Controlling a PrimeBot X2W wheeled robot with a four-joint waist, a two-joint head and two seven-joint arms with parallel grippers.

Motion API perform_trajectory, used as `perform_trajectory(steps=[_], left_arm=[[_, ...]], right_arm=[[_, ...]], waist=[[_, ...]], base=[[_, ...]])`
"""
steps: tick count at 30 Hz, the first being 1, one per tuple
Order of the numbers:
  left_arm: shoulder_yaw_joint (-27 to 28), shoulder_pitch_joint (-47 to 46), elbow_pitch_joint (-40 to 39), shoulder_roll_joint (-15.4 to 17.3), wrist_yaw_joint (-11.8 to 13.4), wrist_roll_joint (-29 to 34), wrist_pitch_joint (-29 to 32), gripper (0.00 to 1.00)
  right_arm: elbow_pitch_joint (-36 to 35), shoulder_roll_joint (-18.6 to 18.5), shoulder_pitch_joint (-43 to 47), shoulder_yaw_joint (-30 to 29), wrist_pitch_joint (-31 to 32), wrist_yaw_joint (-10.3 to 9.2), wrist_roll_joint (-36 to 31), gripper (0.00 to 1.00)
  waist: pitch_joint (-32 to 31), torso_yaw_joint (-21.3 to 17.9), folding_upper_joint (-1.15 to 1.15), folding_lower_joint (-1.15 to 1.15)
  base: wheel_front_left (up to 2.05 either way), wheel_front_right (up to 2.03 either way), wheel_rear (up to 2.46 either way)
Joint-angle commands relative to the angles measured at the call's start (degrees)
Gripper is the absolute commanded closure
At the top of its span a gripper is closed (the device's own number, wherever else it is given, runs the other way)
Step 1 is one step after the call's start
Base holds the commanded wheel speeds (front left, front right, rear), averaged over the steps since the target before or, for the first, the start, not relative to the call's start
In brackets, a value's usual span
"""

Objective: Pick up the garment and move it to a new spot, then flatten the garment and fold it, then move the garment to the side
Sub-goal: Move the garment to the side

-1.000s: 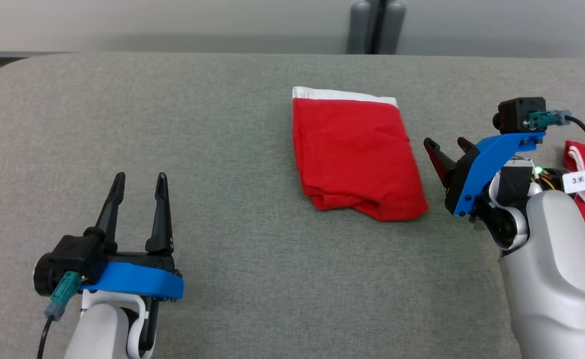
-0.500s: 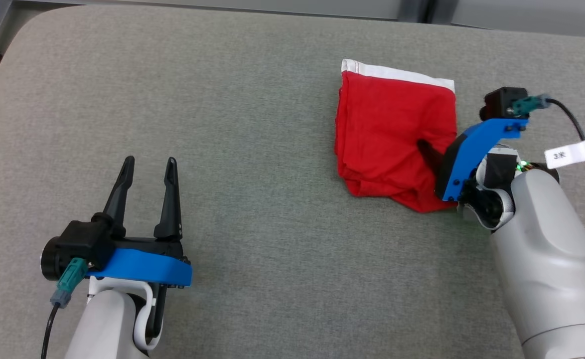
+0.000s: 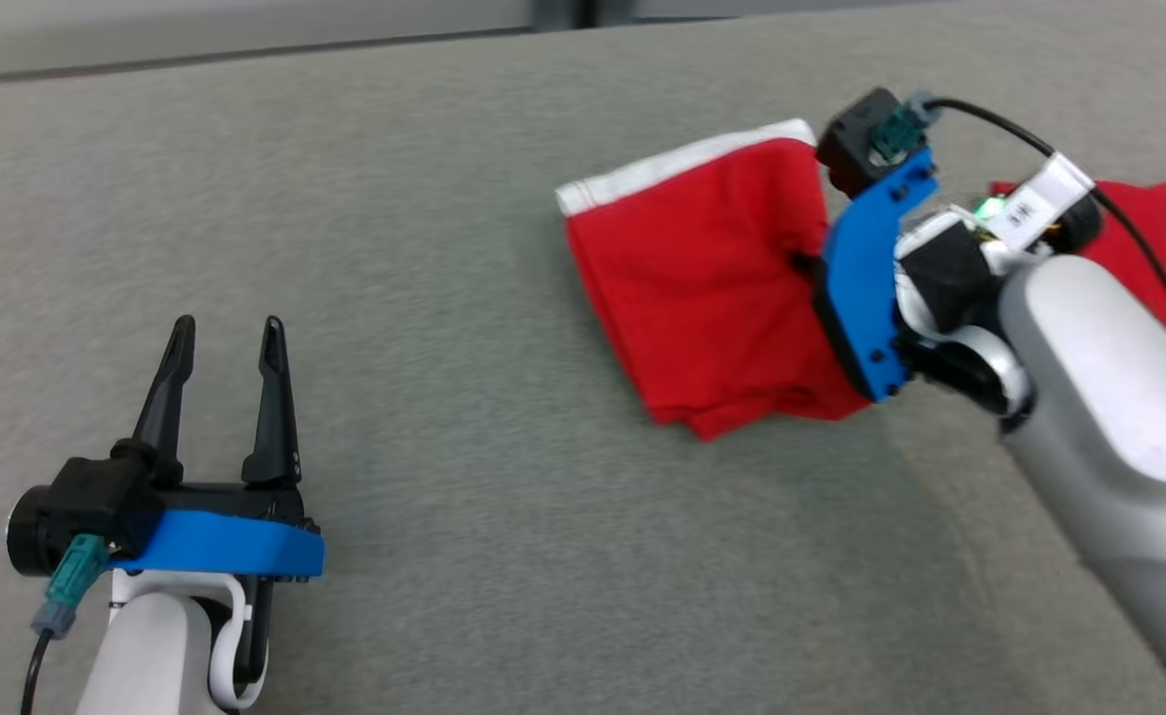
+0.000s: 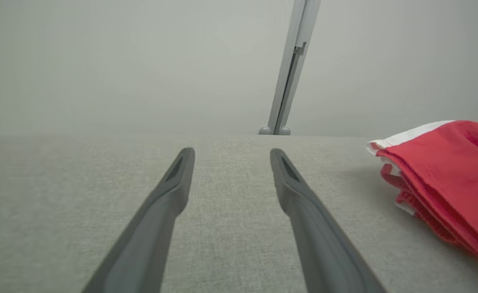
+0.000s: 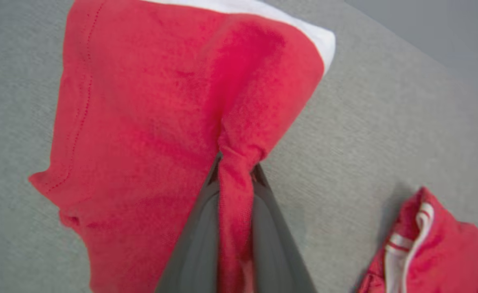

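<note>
Garment [image 3: 712,288], red with a white band, hangs folded above the grey table [image 3: 504,516], toward the table's far side, and the right gripper [image 5: 237,165] has it! Its two dark fingers [image 5: 271,228] are clamped on a bunched ridge of red cloth at the garment's edge, fabric squeezed up between them in the right wrist view. Most of the garment hangs clear of the table, white band toward the table's far edge. Over the near part of the table the left gripper [image 3: 228,326] hangs low, fingers spread apart, nothing between them. A second red cloth [image 5: 422,244] with white stripes sits on the table beside the right arm.
</note>
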Motion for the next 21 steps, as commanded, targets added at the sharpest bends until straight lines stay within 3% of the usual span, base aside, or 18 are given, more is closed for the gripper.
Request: perform_trajectory(steps=[1, 7, 11, 21], left_arm=[[0.03, 0.27, -0.54, 0.4, 0.2, 0.26, -0.25, 0.0], [-1.56, -1.91, -1.31, 1.26, 0.06, 0.96, 0.13, 0.0], [-2.7, -3.05, -2.47, 2.34, -0.06, 1.26, 1.37, 0.0], [-4.13, -5.33, -7.39, 5.95, -0.23, 1.8, 5.41, 0.0]], right_arm=[[-2.45, -2.8, -0.67, 2.18, 0.72, 0.01, 0.98, 1.0], [-8.0, -16.67, -2.47, 9.35, -1.51, 0.01, 1.64, 1.0], [-6.58, -22.03, -3.87, 11.49, -7.04, 0.01, 1.19, 1.0], [7.46, -26.44, -3.05, 6.85, -16.62, 0.01, -0.6, 1.0]], waist=[[-2.15, -3.83, 0.0, 0.0], [-0.15, -8.74, 0.0, 0.0], [1.98, -10.47, 0.0, 0.0], [8.33, -10.48, 0.0, 0.0]], base=[[0.0, 0.0, 0.0], [0.0, 0.0, 0.0], [0.0, 0.0, 0.0], [0.0, 0.0, 0.0]])
